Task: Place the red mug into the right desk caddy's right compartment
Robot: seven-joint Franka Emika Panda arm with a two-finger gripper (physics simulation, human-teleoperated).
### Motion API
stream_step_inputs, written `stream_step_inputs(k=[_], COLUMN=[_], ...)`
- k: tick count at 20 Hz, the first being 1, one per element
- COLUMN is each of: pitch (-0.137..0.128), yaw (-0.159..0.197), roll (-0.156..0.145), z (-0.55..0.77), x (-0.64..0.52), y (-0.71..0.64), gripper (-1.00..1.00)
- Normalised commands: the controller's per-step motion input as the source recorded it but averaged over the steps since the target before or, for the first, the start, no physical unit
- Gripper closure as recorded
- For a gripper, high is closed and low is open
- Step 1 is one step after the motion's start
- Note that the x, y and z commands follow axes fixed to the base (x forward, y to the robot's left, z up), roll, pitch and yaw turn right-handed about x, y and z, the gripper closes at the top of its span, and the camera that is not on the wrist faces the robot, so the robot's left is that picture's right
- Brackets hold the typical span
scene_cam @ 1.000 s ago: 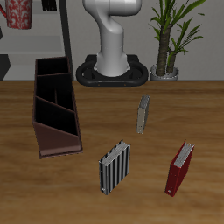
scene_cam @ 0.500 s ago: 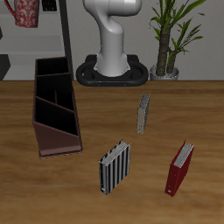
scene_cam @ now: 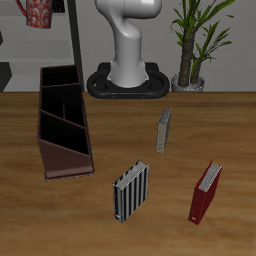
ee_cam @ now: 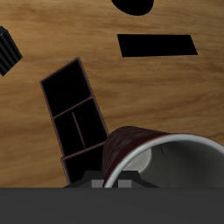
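Observation:
The red mug [scene_cam: 38,12], speckled pale, hangs high in the air behind and above the far end of the right desk caddy [scene_cam: 62,120]. My gripper [scene_cam: 60,5] is shut on it, mostly cut off by the frame edge. In the wrist view the mug [ee_cam: 144,149] fills the foreground at my gripper [ee_cam: 118,180], its grey inside showing. The caddy [ee_cam: 77,109] lies far below, a dark maroon box with slanted partitions and four empty cells. I cannot tell which end cell is the right compartment.
A thin black pole [scene_cam: 75,40] stands just behind the caddy. The robot base [scene_cam: 128,70] and a potted plant [scene_cam: 195,40] are at the back. A small grey book [scene_cam: 163,129], a striped book [scene_cam: 131,192] and a red book [scene_cam: 206,192] stand on the table.
The mug, held in my gripper, has drifted sideways toward the robot's column and slightly higher. Nothing on the table has moved.

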Motion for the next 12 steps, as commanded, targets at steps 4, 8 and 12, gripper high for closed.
stream_step_inputs(k=[4,8,12], pitch=[0.001,0.009,0.035], yaw=[-0.018,-0.025,-0.038], roll=[-0.023,-0.037,-0.001], z=[-0.16,-0.26,-0.22], x=[-0.19,-0.16,-0.11], y=[-0.01,0.04,0.13], gripper=[1.00,1.00,1.00])
